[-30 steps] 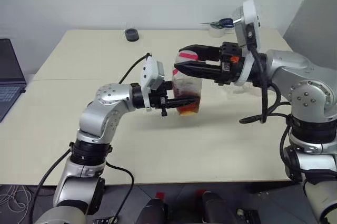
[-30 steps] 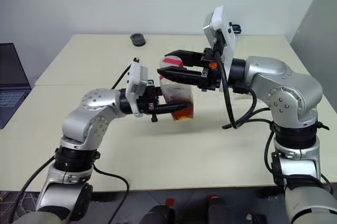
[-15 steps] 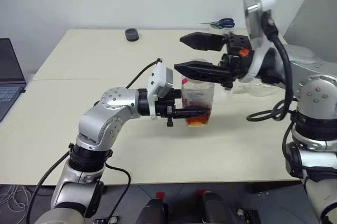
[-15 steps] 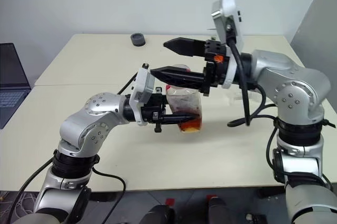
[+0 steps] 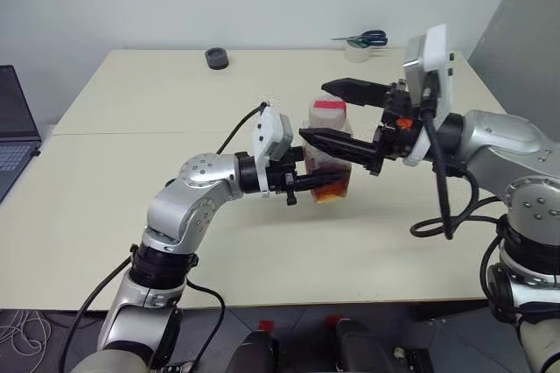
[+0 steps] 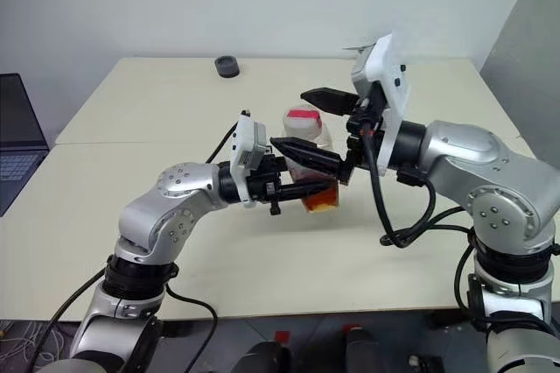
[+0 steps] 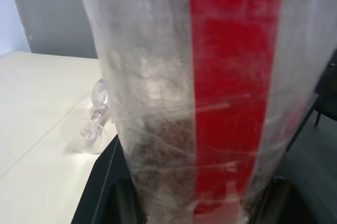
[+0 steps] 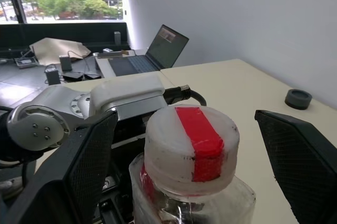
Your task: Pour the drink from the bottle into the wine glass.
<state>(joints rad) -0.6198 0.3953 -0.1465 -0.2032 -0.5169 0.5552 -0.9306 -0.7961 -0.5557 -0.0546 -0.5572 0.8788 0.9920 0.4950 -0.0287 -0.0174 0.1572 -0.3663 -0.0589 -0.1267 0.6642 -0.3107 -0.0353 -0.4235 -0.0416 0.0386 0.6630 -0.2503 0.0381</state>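
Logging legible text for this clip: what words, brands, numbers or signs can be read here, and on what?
None can be read.
bottle: its red label strip is plain, with no lettering showing.
bottle's cap: plain red band only.
laptop: screen content too small to read.

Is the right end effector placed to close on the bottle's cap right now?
Probably yes: the right end effector is open, one finger on each side of the cap, nothing between them. The left end effector holds the bottle upright.
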